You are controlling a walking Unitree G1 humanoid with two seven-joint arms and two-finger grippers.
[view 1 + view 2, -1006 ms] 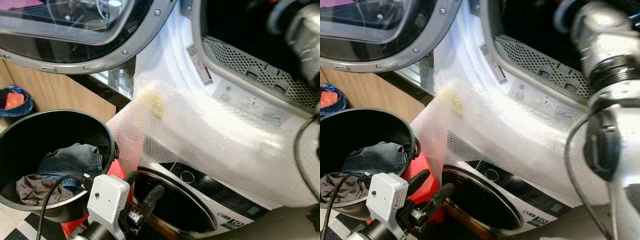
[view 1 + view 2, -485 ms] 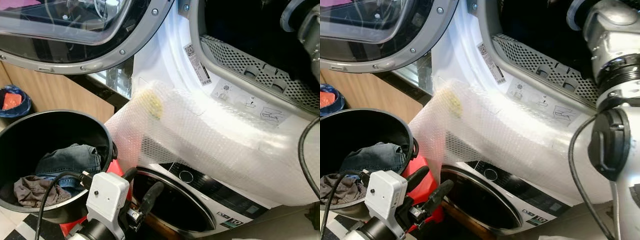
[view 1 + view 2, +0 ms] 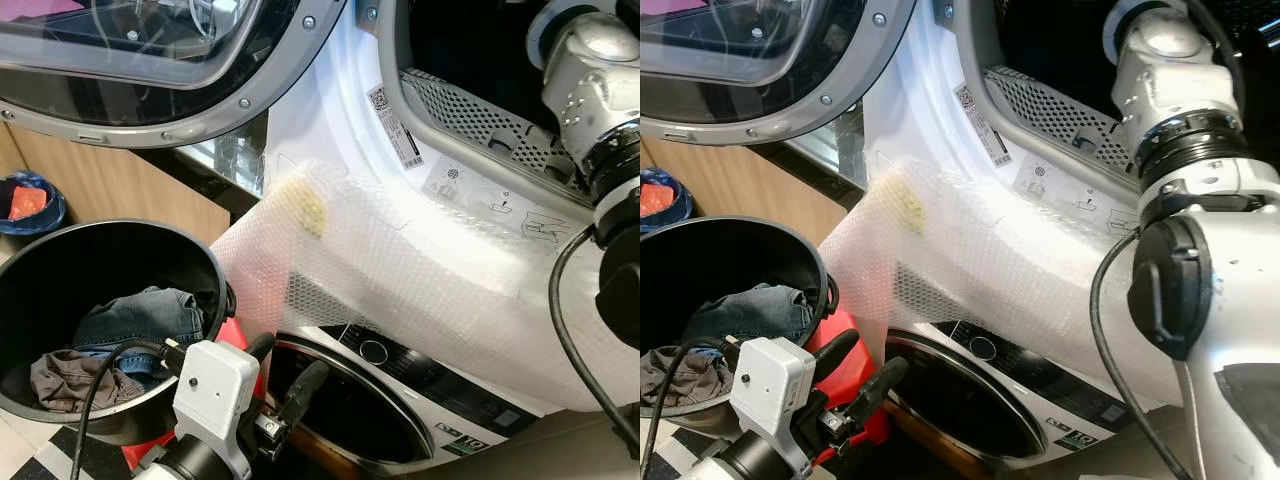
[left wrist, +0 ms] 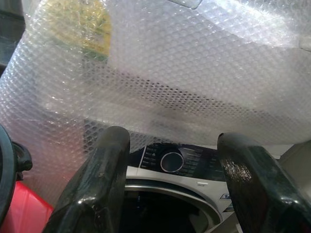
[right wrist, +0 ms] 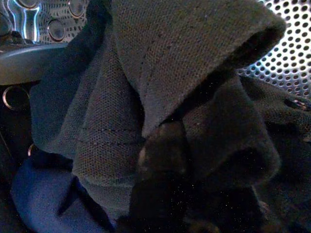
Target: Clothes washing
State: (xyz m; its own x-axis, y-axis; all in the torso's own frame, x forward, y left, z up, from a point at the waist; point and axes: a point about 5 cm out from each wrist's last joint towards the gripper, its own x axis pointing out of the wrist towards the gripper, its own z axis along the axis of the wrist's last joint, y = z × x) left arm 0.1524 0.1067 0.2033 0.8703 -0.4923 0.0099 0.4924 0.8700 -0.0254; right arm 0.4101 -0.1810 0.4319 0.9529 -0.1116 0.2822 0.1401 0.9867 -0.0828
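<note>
My right claw [image 5: 160,160] grips a grey knitted garment [image 5: 160,73] inside the perforated drum [image 5: 286,53]; my left claw [image 4: 167,179] idles open near bubble wrap [image 3: 420,270].

Likely home laundry corner: stacked front-load washers [image 3: 420,400], clothes bucket [image 3: 60,270].

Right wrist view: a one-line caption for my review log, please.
Inside the perforated drum, the right pincer pinches a grey knit garment above blue fabric.
</note>
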